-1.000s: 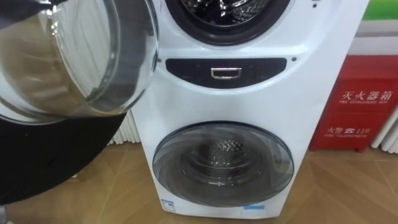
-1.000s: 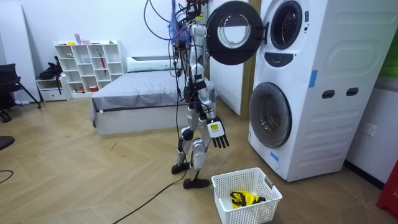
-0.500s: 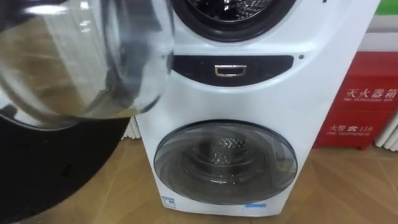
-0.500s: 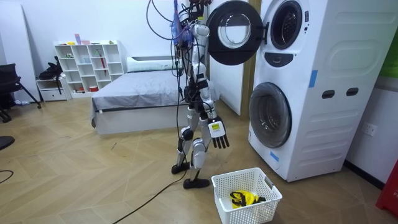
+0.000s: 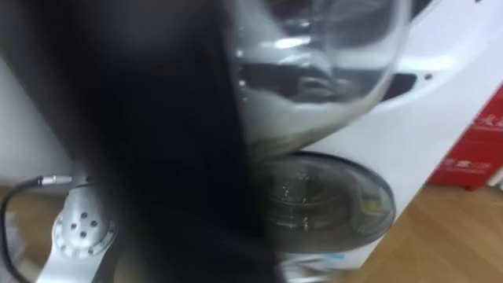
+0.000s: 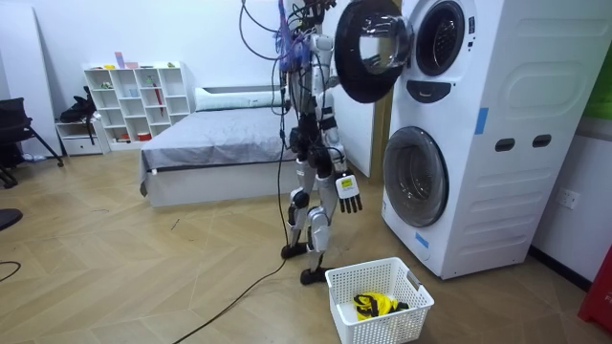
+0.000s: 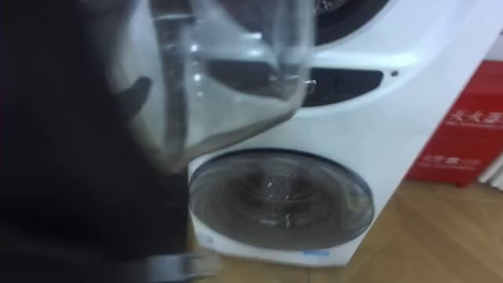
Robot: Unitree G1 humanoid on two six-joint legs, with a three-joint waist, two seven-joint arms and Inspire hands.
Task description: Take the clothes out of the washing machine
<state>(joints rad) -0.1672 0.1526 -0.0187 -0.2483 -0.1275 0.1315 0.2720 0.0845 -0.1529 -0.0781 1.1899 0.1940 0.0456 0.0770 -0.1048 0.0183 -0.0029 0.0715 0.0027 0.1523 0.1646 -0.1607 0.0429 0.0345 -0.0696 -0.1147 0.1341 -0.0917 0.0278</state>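
The stacked white washing machine (image 6: 478, 143) stands before me. Its upper door (image 6: 373, 50) hangs open right in front of my head; its dark rim (image 5: 157, 118) and glass bowl (image 5: 330, 71) cover most of the left eye view. The upper drum opening (image 6: 440, 38) shows in the room view, with its inside too dark to see. The lower door (image 5: 330, 204) is closed. My right hand (image 6: 347, 191) hangs open by my hip, holding nothing. A white basket (image 6: 411, 291) on the floor holds a yellow and black cloth (image 6: 376, 305).
A red cabinet (image 7: 464, 126) stands right of the machine. A bed (image 6: 210, 153) and white shelves (image 6: 134, 100) are behind me. Wooden floor lies open at the room view's left.
I have stepped towards the machine, to the room view's right. The open upper door now stands more edge-on and much closer to my head, blocking the eye views.
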